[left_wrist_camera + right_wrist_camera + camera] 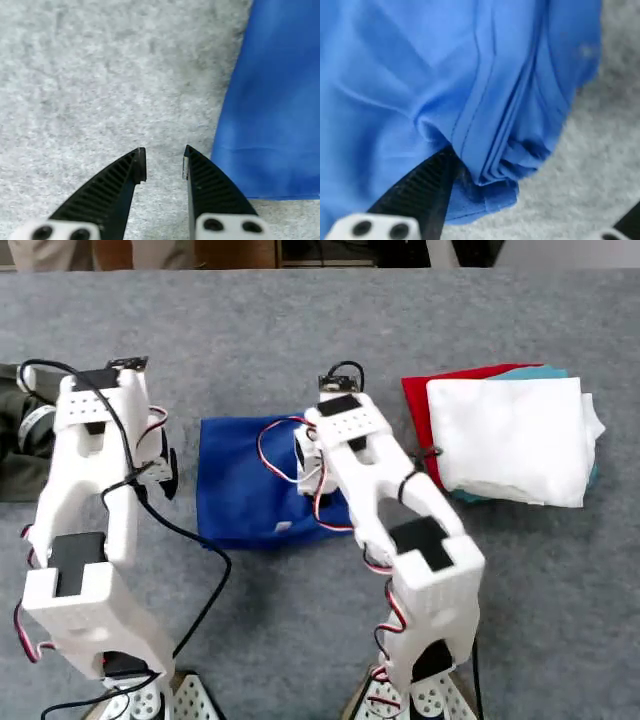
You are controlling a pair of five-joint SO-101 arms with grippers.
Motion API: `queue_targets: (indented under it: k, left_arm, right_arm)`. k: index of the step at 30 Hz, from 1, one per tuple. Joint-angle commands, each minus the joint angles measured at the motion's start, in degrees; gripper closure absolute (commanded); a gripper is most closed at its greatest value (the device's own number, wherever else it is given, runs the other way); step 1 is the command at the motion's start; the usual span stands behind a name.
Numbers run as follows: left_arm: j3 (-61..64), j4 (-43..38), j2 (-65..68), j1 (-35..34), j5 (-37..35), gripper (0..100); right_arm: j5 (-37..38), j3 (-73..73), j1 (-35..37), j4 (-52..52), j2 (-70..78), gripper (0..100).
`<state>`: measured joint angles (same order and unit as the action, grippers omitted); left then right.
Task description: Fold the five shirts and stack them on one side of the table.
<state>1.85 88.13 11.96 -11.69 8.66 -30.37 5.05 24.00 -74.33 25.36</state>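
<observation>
Transferring blue shirt [240,490], folded, mid-frame in the high view, to stack [510,435] at upper right: judged current step. Right gripper [541,182] spread astride its layered right edge, nothing pinched yet. Left gripper [164,162] parted, empty, beside left edge. Advice: catch every layer before lifting, or the fold opens.

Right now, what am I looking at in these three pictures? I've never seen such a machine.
Two white robot arms stand at a grey table. One picture looks down from above; the others come from a camera on each arm's wrist. A folded blue cloth shirt lies in the middle, a stack of folded shirts, white on top, to one side, a dark olive garment at the opposite edge. The left arm's jaws are open over bare table beside the blue shirt. The right arm's jaws stand open around its folded edge.
</observation>
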Motion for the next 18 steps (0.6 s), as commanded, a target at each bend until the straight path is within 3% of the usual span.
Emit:
queue_targets:
  k: [1,7,13,18]
  left_arm:
    - [-0.4,-0.4,-2.9,-2.0,0.9,86]
    - [-0.4,-0.4,-2.9,-2.5,1.8,86]
    - [-0.8,-0.4,-2.9,-2.4,1.8,86]
    - [-0.8,-0.4,-2.9,-2.4,1.8,86]
  right_arm:
    - [-0.8,-4.9,1.2,0.4,4.4,52.4]
    - [0.2,-5.5,0.7,0.7,5.2,75.9]
    - [5.9,-5.1,-0.2,0.4,5.1,99.1]
    - [6.2,-5.6,-4.6,-0.4,4.7,99.7]
